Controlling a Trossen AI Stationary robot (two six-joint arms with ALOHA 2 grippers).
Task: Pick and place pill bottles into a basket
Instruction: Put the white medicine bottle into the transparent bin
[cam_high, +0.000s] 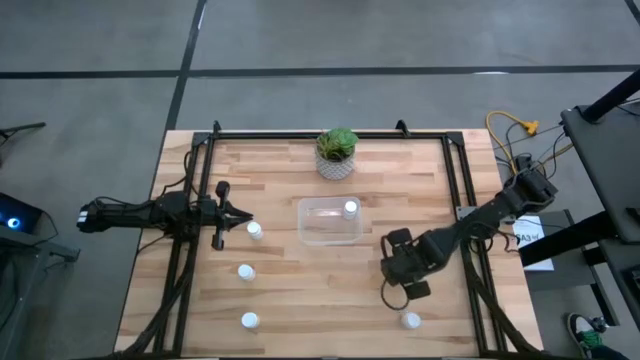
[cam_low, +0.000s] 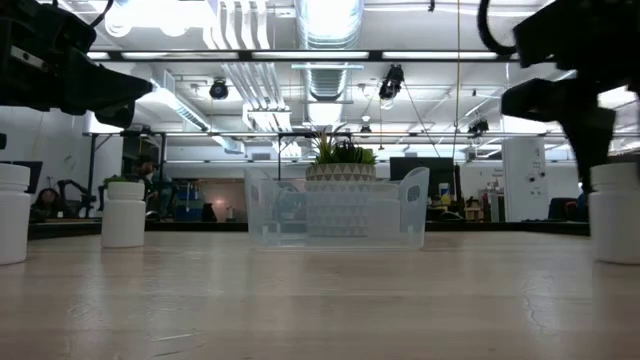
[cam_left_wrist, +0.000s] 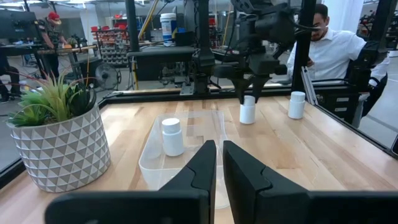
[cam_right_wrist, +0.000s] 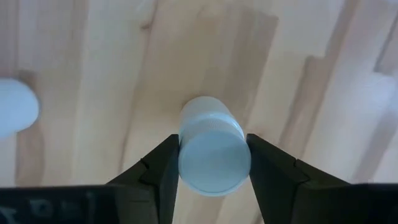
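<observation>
While the right tool (cam_right_wrist: 211, 163) stands over a pill bottle (cam_right_wrist: 213, 148) on the counter (cam_high: 300, 300), to the right of the basket (cam_high: 330, 222), its fingers (cam_right_wrist: 160, 171) press the cap from both sides, seemingly gripped. Best lift straight up before swinging toward the basket, where one bottle (cam_high: 350, 208) already stands. Beyond, the left tool (cam_high: 243, 215) waits closed and empty, left of the basket.

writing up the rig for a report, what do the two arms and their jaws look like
Both arms are matte black, built of jointed segments. The left gripper ends in two slim, tapered black jaws. The right gripper has flat, angular black jaws with wedge-shaped tips. Dark cables run along the right arm toward its base.
</observation>
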